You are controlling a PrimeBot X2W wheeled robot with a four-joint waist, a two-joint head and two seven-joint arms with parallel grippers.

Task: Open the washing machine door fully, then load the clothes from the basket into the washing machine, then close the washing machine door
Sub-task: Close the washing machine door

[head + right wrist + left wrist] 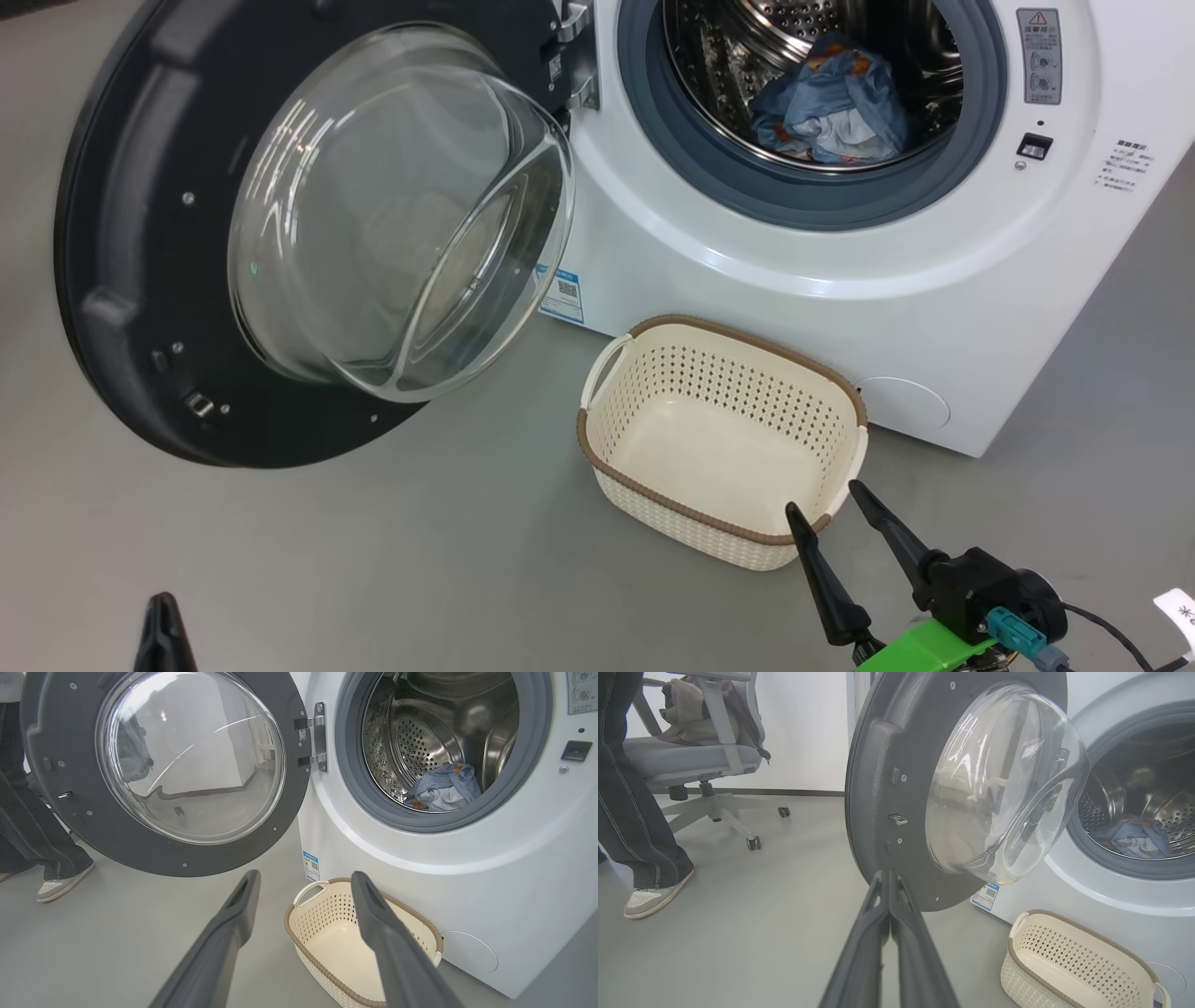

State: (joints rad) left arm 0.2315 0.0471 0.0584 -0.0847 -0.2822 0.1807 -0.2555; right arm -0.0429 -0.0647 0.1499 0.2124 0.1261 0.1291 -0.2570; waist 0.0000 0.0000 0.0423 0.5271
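Hanging wide open on its hinges, the washing machine door (140, 233) shows its dark grey inner face and bulging glass window; the clothes (831, 107) — a crumpled blue and pale heap — lie inside the washing machine (840, 308); the basket (653, 495) stands on the floor (373, 560) just in front of the machine, its bottom bare. The left tool (888, 877) has its fingers pressed together on nothing, tips pointing at the door's lower edge; the right tool (823, 497) holds its fingers apart — gripping nothing — by the basket's near rim. A person's leg (626, 802) stands beside a chair (686, 760).
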